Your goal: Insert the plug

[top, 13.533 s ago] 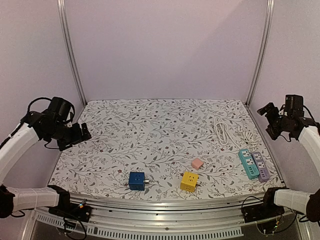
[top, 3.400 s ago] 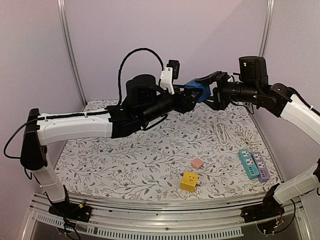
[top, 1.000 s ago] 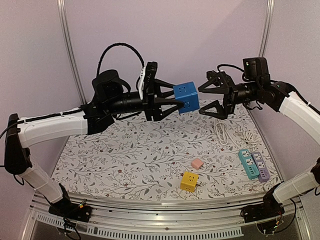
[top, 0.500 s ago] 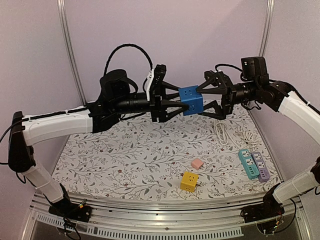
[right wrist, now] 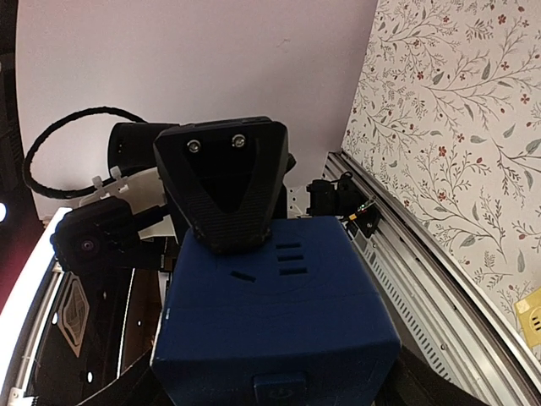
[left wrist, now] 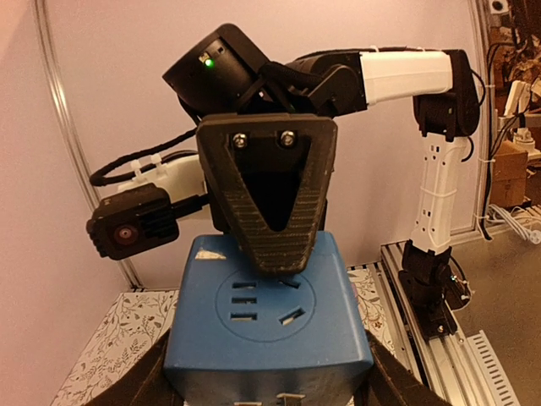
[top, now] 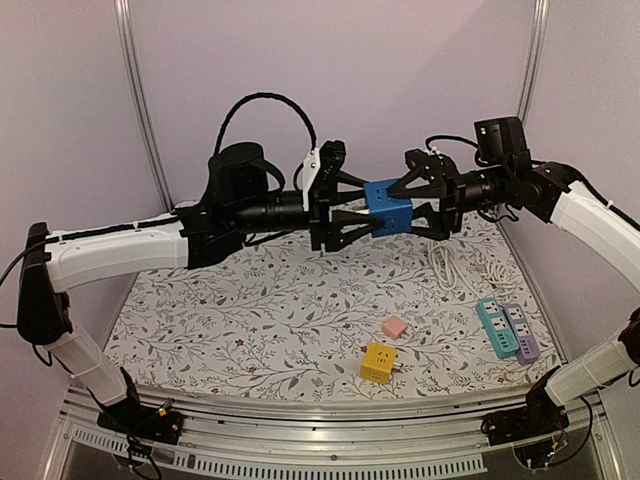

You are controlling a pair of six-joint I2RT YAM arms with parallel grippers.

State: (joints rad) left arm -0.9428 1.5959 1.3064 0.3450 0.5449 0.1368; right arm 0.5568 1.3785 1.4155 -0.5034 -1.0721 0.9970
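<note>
Both arms are raised off the table, their grippers meeting nose to nose in mid-air.
In the overhead view, the white-and-black left arm (top: pixel 120 250) stretches out towards 3 o'clock. Its black two-finger left gripper (top: pixel 372 205) is clamped on a blue plastic socket cube (top: pixel 388 205). The white-and-black right arm (top: pixel 590 215) bends at the elbow and points towards 9 o'clock. The black two-finger right gripper (top: pixel 400 203) brackets the same cube at 12 and 6 o'clock. One of its fingers (left wrist: pixel 270 211) lies over the cube's top face, but whether it is pressing down cannot be told.
</note>
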